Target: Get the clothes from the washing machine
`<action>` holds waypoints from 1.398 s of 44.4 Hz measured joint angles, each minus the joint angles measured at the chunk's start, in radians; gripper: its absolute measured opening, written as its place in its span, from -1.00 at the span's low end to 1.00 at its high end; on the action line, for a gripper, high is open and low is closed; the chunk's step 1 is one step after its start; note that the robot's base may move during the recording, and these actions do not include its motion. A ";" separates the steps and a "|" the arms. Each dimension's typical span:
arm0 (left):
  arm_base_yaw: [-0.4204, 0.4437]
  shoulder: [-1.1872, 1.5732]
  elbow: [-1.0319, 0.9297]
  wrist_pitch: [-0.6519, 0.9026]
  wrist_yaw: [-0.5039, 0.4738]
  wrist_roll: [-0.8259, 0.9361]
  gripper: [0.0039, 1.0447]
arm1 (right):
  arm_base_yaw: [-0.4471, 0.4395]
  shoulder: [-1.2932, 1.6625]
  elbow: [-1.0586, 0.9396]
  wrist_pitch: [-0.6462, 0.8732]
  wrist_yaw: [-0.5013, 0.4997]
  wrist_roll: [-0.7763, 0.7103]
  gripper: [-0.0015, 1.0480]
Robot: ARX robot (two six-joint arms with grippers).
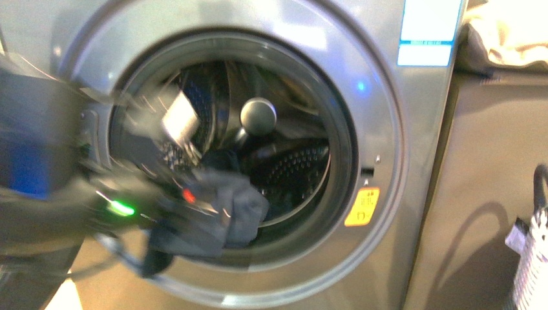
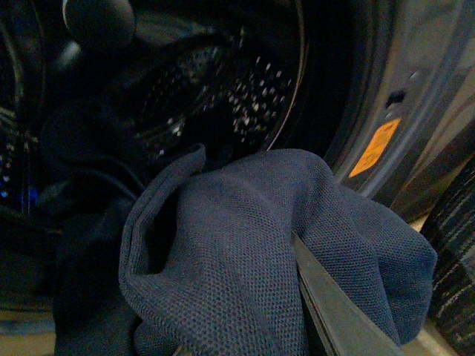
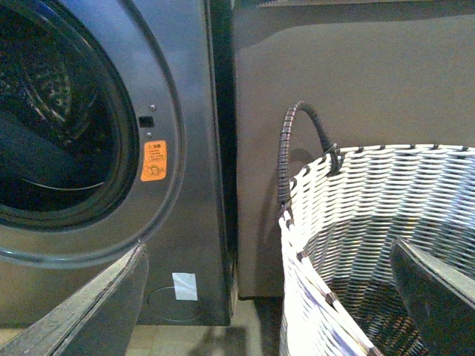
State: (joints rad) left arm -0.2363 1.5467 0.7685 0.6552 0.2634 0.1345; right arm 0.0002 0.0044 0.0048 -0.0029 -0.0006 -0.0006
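The silver-grey washing machine (image 1: 388, 97) fills the front view, its round porthole open onto the perforated steel drum (image 1: 291, 168). At the porthole's lower left rim, my blurred left gripper (image 1: 200, 210) is shut on the dark navy clothes (image 1: 232, 210), which bunch over the rim. In the left wrist view the clothes (image 2: 245, 252) wrap around the left gripper (image 2: 245, 326). One finger (image 2: 334, 311) shows and the other is hidden under fabric. The right gripper (image 3: 274, 297) is open beside the machine (image 3: 185, 148), with nothing held.
A white-and-grey woven basket (image 3: 349, 208) with a dark handle stands right of the machine, its rim between my right fingers, and shows at the front view's edge as the basket (image 1: 533, 258). A grey panel (image 1: 491, 161) stands behind it. Beige fabric (image 1: 504, 39) lies on top.
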 joint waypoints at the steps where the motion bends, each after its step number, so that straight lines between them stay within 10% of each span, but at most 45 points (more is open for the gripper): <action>1: -0.003 -0.046 -0.001 -0.021 0.009 -0.002 -0.87 | 0.000 0.000 0.000 0.000 0.000 0.000 0.85; 37: -0.391 -0.105 0.877 -0.573 -0.116 0.106 -0.87 | 0.000 0.000 0.000 0.000 0.000 0.000 0.85; 62: -0.373 0.101 1.446 -0.814 -0.124 0.037 -0.87 | 0.000 0.000 0.000 0.000 0.000 0.000 0.85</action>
State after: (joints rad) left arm -0.6094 1.6474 2.2147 -0.1585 0.1394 0.1715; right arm 0.0002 0.0044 0.0048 -0.0029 -0.0006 -0.0006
